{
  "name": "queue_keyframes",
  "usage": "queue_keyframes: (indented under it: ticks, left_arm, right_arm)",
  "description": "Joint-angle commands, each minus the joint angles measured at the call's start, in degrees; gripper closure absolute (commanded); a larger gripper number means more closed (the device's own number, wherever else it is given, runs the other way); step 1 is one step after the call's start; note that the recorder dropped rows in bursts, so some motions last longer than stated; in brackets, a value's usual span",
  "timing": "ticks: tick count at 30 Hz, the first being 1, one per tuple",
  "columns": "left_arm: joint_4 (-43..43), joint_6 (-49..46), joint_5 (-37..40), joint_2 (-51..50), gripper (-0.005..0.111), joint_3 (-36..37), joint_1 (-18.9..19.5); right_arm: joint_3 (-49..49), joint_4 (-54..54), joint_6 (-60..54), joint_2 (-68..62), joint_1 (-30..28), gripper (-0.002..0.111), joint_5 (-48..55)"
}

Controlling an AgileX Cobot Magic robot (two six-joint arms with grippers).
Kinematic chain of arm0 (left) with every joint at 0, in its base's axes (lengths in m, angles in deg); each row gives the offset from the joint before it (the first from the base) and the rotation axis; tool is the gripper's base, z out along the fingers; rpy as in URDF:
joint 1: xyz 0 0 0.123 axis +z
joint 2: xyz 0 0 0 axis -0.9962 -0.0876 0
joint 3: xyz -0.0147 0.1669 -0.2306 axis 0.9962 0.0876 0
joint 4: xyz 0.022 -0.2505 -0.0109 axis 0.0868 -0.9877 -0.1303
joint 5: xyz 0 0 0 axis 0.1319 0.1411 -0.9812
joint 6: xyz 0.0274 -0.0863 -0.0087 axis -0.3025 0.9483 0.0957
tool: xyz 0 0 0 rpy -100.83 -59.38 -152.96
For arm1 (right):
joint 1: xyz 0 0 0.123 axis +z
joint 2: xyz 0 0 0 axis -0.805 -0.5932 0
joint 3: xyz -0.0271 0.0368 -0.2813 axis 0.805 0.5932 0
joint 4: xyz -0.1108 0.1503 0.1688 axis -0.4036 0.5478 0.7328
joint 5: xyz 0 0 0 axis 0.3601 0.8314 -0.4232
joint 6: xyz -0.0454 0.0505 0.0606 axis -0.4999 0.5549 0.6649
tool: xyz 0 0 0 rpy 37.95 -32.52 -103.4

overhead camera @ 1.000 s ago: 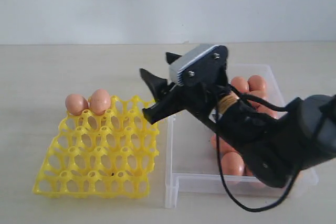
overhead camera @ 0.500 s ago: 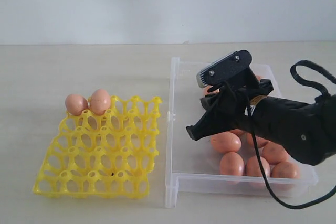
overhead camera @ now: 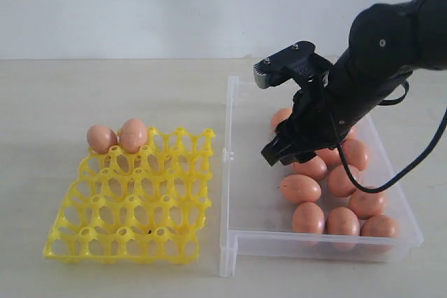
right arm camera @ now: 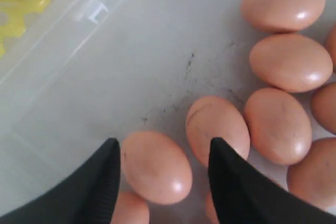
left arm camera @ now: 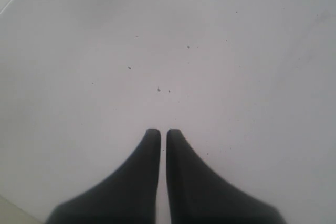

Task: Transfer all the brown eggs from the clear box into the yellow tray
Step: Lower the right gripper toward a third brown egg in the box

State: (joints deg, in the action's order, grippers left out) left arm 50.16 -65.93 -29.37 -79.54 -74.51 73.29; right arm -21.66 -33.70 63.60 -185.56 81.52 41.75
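Right fingers stand apart, gripping nothing, still above the eggs in the clear box w/ one brown egg below, seen between the tips. That egg sits off-centre: in view close to one finger, w/ a clear gap to the other. Its long axis runs aslant to the line btw the two tips, so a straight close would prob. pinch it on a slant. A small wrist turn or side shift looks wise first. A neighbour egg shows just beside the far finger; can't tell from this angle whether they touch, so a nudge on the way down is a risk.

The other brown eggs bunch in the box's right half. Two eggs stand in the back row of the yellow tray.

Left fingers are closed on nothing over pale tabletop and don't show in the exterior view, so the right arm is nearer by far.
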Motion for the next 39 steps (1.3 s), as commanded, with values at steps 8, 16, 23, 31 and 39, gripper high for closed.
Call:
queue_keyframes:
  ticks: [8,16,23,31,39]
  left_arm:
    - [-0.2,-0.3,0.1,0.2,0.103,0.2,0.1]
    - [-0.2,-0.3,0.4,0.2,0.103,0.2,0.1]
    - [-0.2,-0.3,0.3,0.2,0.103,0.2,0.1]
    - [-0.2,-0.3,0.3,0.2,0.103,0.2,0.1]
    - [-0.2,-0.3,0.3,0.2,0.103,0.2,0.1]
  right_arm:
    - [-2.0,-3.8,2.3,0.4,-0.5,0.064,4.9]
    - [-2.0,-3.8,4.3,0.4,-0.5,0.064,0.8]
    - [-7.5,-4.1,4.6,-0.8,-1.3,0.064,5.9]
    - [-17.9,-4.8,5.0,-10.1,-2.1,0.064,27.2]
    - [-20.6,-10.6,-0.8,-16.0,-2.2,0.064,26.8]
